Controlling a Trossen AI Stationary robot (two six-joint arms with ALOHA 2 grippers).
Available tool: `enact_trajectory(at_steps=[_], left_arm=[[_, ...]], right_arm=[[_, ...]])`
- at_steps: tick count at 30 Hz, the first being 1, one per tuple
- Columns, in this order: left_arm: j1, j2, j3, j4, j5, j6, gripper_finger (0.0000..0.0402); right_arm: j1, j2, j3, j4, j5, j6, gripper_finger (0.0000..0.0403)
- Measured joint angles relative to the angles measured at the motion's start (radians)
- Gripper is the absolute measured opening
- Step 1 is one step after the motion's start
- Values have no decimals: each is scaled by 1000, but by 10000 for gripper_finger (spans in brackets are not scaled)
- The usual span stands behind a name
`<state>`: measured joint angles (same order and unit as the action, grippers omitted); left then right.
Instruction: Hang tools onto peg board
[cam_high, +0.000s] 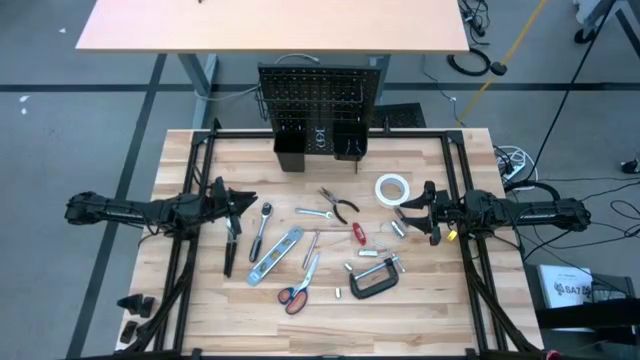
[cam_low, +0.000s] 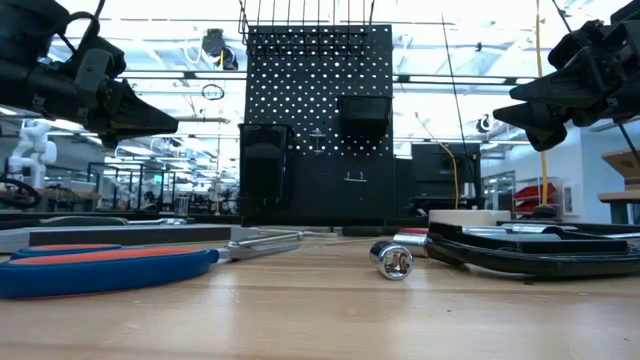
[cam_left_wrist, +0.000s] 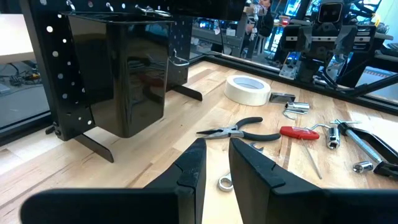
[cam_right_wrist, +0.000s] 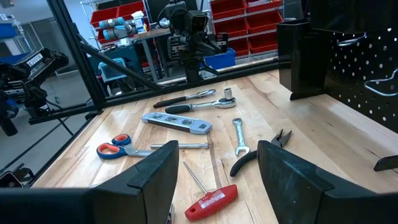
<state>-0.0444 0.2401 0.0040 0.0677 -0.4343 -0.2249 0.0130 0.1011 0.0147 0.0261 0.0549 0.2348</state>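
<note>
high view shows me the left claw (cam_high: 232, 207) hovering over the tabletop's (cam_high: 200, 300) left side, its fingers narrowly parted and pinching nothing, and the right claw (cam_high: 415, 213) over the right side, spread wide and empty. the peg board (cam_high: 318, 100) stands upright at the far edge. ratchet (cam_high: 261, 228), spirit level (cam_high: 277, 252), pliers (cam_high: 339, 205), screwdriver (cam_high: 357, 233), scissors (cam_high: 298, 288), c-clamp (cam_high: 372, 278) and tape roll (cam_high: 392, 188) all lie flat between the arms.
</note>
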Motion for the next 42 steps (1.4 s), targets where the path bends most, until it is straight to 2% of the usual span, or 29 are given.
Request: enact_trajectory(at_steps=[42], left_arm=[[0, 0, 0, 0, 0, 0, 70]], right_arm=[[0, 0, 0, 0, 0, -19, 212]])
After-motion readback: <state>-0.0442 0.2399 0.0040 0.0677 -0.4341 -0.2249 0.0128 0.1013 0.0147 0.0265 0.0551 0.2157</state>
